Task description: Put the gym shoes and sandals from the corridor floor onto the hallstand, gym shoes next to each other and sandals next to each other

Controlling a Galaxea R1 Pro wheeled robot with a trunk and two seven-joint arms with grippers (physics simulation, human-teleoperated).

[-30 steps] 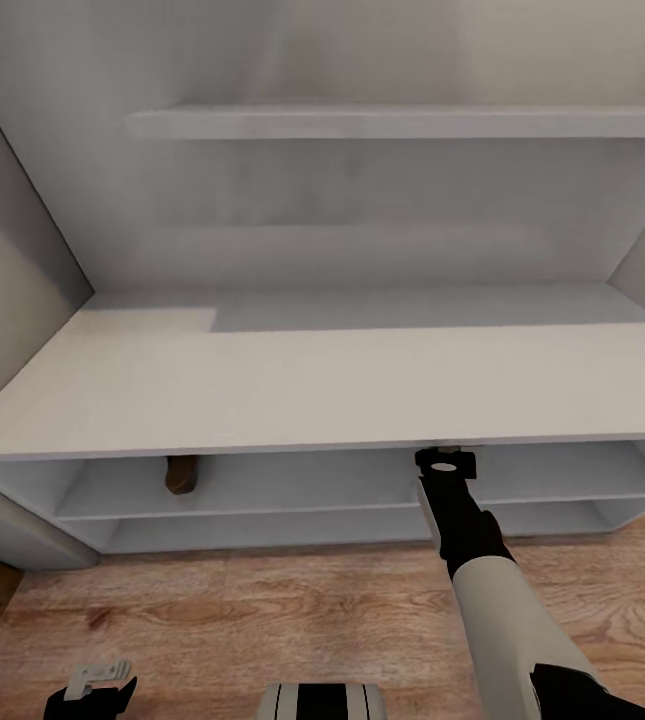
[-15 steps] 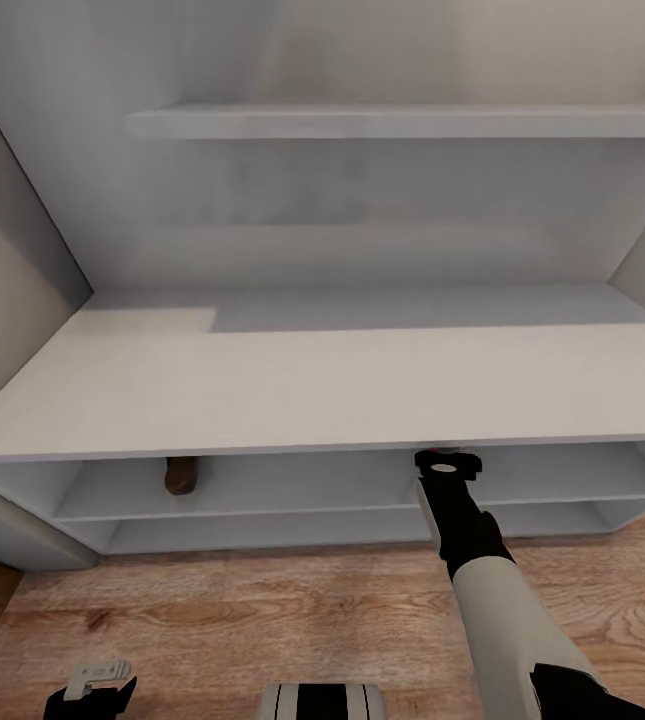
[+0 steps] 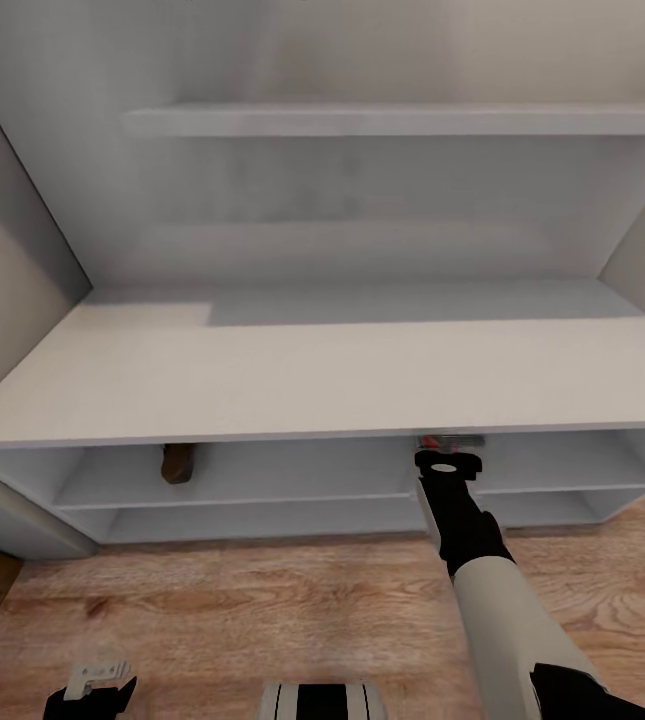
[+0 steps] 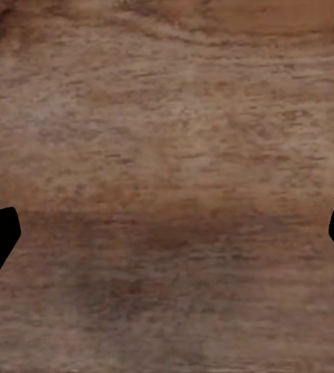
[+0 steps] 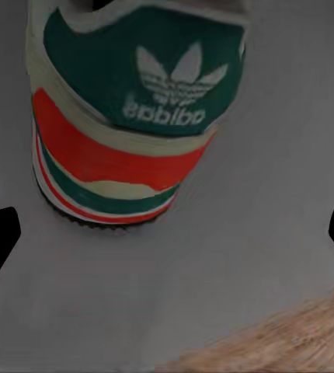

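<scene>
A gym shoe [image 5: 128,116] stands on the grey upper tier of the hallstand [image 3: 322,380], its green and red-orange heel towards my right gripper [image 5: 167,233]. That gripper is open, just behind the heel and not touching it. From the head view, the right gripper [image 3: 447,455] reaches under the bench top, where a sliver of the gym shoe [image 3: 442,439] peeks out. One brown sandal [image 3: 177,463] sits on the same tier, further left. My left gripper [image 3: 92,685] hangs low over the corridor floor [image 4: 167,155], open and empty.
A long floating wall shelf [image 3: 392,120] runs above the bench. A grey side panel [image 3: 12,250] closes the left end. Wood-plank floor [image 3: 262,610] stretches in front of the rack, and its edge shows under my right gripper [image 5: 291,342].
The head view has shifted slightly, so the rack sits a little higher and more of the gym shoe's heel shows under the bench top. Both arms hold much the same places.
</scene>
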